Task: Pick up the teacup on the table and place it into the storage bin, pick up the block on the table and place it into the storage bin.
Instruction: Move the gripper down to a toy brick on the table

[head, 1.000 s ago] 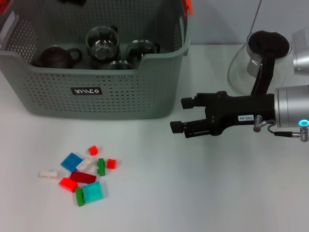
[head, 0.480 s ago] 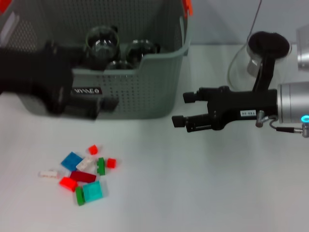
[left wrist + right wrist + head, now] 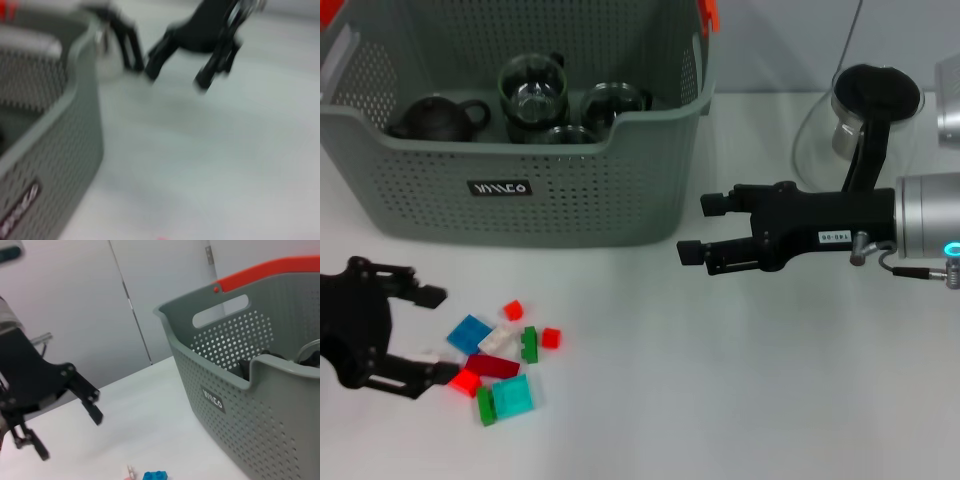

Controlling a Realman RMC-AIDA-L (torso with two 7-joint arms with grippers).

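The grey-green storage bin (image 3: 520,190) stands at the back left and holds three glass teacups (image 3: 532,92) and a dark teapot (image 3: 435,117). Several small coloured blocks (image 3: 500,355) lie in a loose pile on the white table in front of it. My left gripper (image 3: 438,337) is at the pile's left edge, open, well above the table. My right gripper (image 3: 698,230) hovers open and empty to the right of the bin's front corner. In the right wrist view the bin (image 3: 260,390) and the left gripper (image 3: 67,435) show.
A glass pitcher (image 3: 860,120) with a black lid stands at the back right, behind my right arm. The bin has orange handle clips (image 3: 708,14). In the left wrist view the bin wall (image 3: 60,135) is close and the right gripper (image 3: 175,60) is farther off.
My left arm has swept down from in front of the bin to above the table at the left of the block pile. The right gripper has barely moved.
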